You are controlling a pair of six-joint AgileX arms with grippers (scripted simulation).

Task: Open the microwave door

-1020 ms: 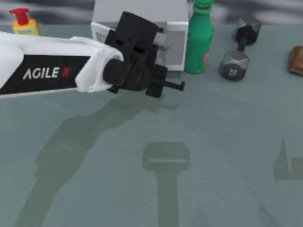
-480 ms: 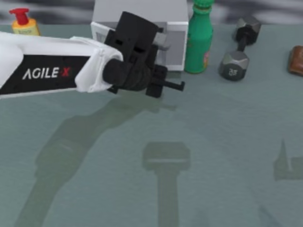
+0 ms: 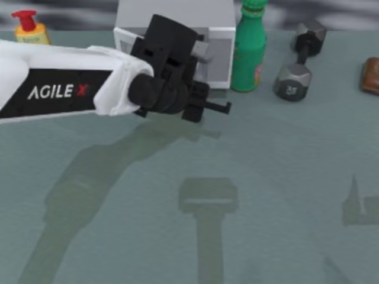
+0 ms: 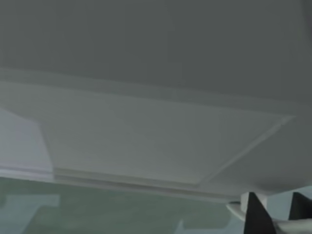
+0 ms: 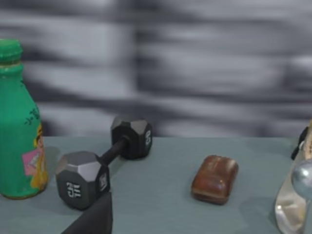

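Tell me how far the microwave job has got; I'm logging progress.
Done: the left gripper has reached the front of the microwave. In hand: in the left wrist view its fingertips flank the white handle. Left: the microwave door looks closed and needs swinging open.

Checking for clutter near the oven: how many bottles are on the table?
2: a green bottle just right of the microwave, and a yellow red-capped bottle at the far left. Others may hide behind the left arm.
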